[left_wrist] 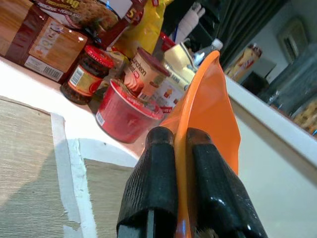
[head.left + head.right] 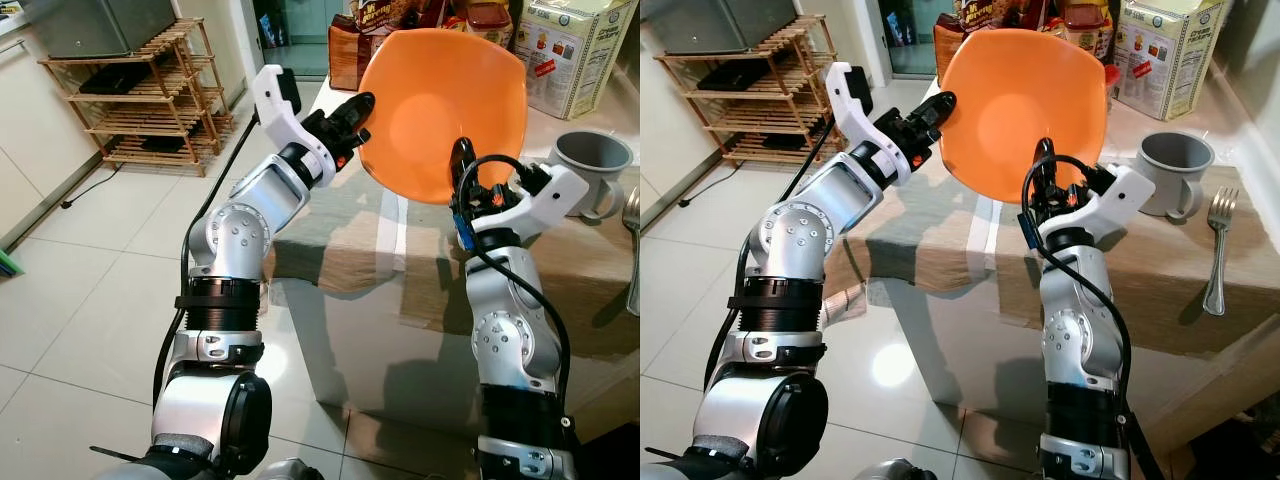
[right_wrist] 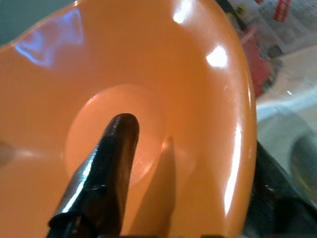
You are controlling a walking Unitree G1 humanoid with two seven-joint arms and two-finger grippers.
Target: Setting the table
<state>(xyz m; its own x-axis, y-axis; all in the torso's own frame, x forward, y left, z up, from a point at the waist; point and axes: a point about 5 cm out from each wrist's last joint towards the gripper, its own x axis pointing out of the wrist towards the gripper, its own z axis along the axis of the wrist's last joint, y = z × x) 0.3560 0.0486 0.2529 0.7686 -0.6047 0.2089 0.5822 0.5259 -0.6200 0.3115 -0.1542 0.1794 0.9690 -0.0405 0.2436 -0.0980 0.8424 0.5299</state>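
Orange bowl (image 2: 443, 112), glossy and wavy-rimmed with a flat round bottom, is held up tilted above the near edge of the table (image 2: 1160, 300), its hollow facing the robot. Below the bowl, the right gripper (image 2: 462, 172) reaches up from a bent elbow and pinches the bowl's lower rim: one black finger (image 3: 101, 178) lies inside the hollow toward the flat bottom, the other behind the wall. At the bowl's left edge, the left gripper (image 2: 355, 117) comes in from an arm stretched forward and upward, and its two fingers (image 1: 151, 188) are pressed against either face of the thin rim. Under the bowl a beige and green cloth (image 2: 950, 235) covers the table. Right of the bowl stands a grey mug (image 2: 1172, 170), with a fork (image 2: 1218, 250) lying on the cloth to its right. Behind the bowl, jars and food boxes (image 1: 116, 94) crowd the far side of the table. Far left of the bowl, a wooden slatted shelf (image 2: 150, 95) stands on the tiled floor.
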